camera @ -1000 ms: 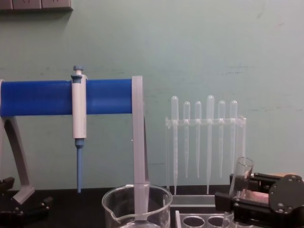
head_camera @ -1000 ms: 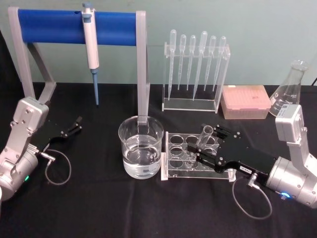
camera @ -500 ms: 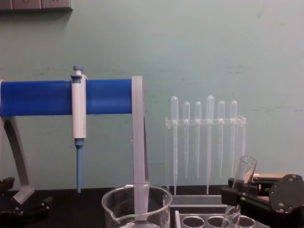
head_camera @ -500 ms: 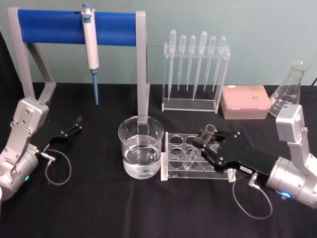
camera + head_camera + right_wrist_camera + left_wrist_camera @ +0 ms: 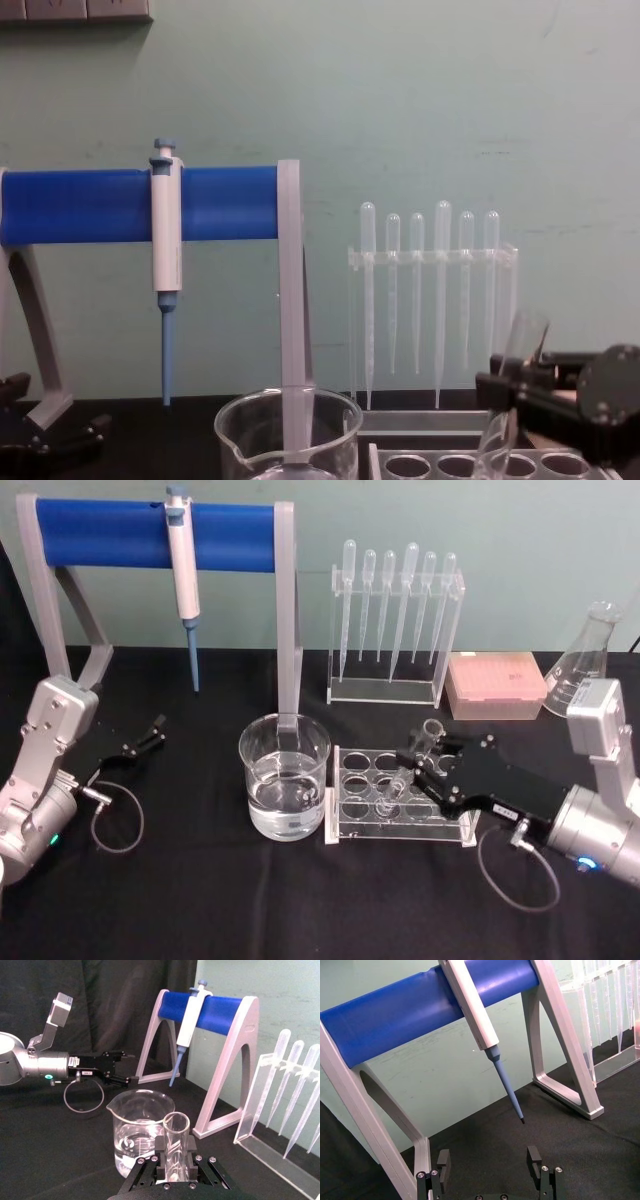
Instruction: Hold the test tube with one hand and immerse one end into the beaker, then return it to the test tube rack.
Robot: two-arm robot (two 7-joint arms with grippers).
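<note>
Black tabletop (image 5: 200, 900): right gripper (image 5: 415, 770) has its fingers clamped on the test tube (image 5: 395, 788), which is tilted further now with its bottom in the rack (image 5: 350, 825), so not reseated. Left gripper (image 5: 155, 730) parked far left, fingers apart.

**A:** Arms?
**B:** Left wrist (image 5: 30, 815) and right wrist (image 5: 597, 835) are silver cylinders, each with a grey box module (image 5: 60, 712). There's a green light (image 5: 52, 838) on the left and a blue light (image 5: 587, 863) on the right.
**A:** Grippers?
**B:** Left gripper (image 5: 157, 727) and right gripper (image 5: 420, 762) are flat black plates with small silver screws (image 5: 212, 1159). The right has a white label (image 5: 502, 809). A thin grey cable (image 5: 118, 849) loops off each wrist.
</note>
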